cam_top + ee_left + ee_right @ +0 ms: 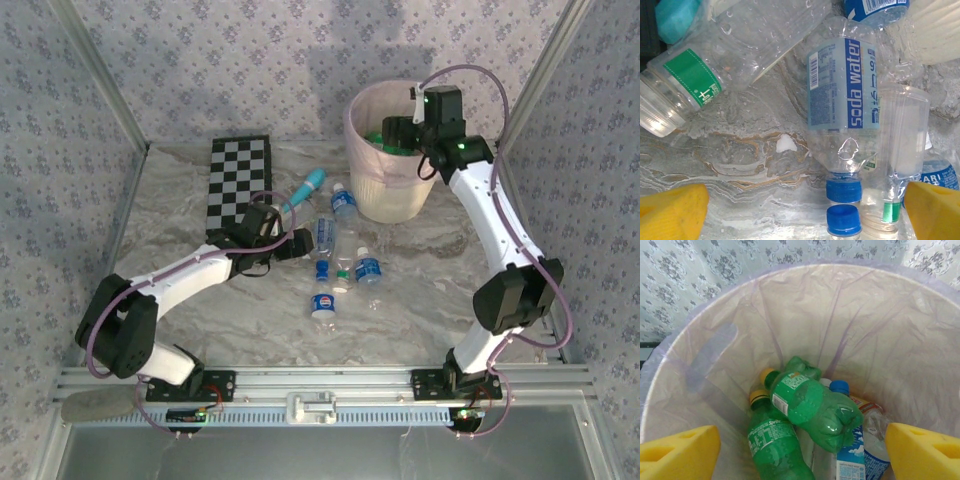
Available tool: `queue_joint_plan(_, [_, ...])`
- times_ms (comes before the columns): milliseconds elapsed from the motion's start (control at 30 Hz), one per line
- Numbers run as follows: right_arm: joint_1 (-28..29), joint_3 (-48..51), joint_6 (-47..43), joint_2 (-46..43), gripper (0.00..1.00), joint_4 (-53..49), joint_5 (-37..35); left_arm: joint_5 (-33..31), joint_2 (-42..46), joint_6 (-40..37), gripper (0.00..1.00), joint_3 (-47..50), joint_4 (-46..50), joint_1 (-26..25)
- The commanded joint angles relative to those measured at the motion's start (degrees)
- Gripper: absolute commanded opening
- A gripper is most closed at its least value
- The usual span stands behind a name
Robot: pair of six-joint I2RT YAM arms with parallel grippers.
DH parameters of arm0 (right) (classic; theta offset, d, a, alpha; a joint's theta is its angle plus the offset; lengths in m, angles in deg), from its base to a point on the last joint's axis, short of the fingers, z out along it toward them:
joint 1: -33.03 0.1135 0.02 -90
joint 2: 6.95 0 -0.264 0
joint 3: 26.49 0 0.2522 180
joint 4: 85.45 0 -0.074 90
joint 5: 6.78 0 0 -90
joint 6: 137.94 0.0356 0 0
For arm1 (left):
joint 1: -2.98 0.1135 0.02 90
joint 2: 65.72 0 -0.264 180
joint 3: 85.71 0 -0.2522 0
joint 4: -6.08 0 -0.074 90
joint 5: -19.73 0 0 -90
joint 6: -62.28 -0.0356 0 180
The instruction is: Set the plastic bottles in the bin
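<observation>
Cream-white bin (388,200) with a pink bag, seen from above at about one o'clock on the bench (430,290). Right gripper (403,132) right over its mouth, likely so bottles can drop straight in. Loose plastic bottles (340,250) lying flat mid-bench, close by the left gripper (292,238) for an easy reach.

From the left wrist: left gripper (802,212) wide open, holding nothing. Yellow pads (670,212) at seven and five o'clock, one on each side of the soda water bottle (842,85). Bottle flat on its side, long way from twelve to six, blue cap toward six.

From the right wrist: right gripper (800,455) spread wide and empty. Green bottle (815,407) down inside the bin (790,315), resting on others, cap toward ten o'clock, bottom toward four.
</observation>
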Motion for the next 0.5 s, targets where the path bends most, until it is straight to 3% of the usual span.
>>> queue_joint_plan(0, [1.1, 4.2, -0.7, -7.7, 0.88, 5.6, 2.0, -2.7, 2.1, 0.2, 1.00, 0.5, 0.5, -0.4])
queue_joint_plan(167, [2.1, 15.3, 0.4, -16.9, 0.95, 12.9, 8.0, -6.7, 6.2, 2.1, 1.00, 4.0, -3.0, -0.3])
queue_joint_plan(300, [3.8, 22.4, 0.7, -23.0, 1.00, 11.5, 12.7, -10.1, 8.8, 3.3, 1.00, 5.7, -4.1, -0.3])
queue_joint_plan(467, [7.7, 34.3, 4.2, -29.4, 1.00, 10.2, 11.4, -11.1, 9.6, 4.3, 1.00, 5.9, -3.9, -0.2])
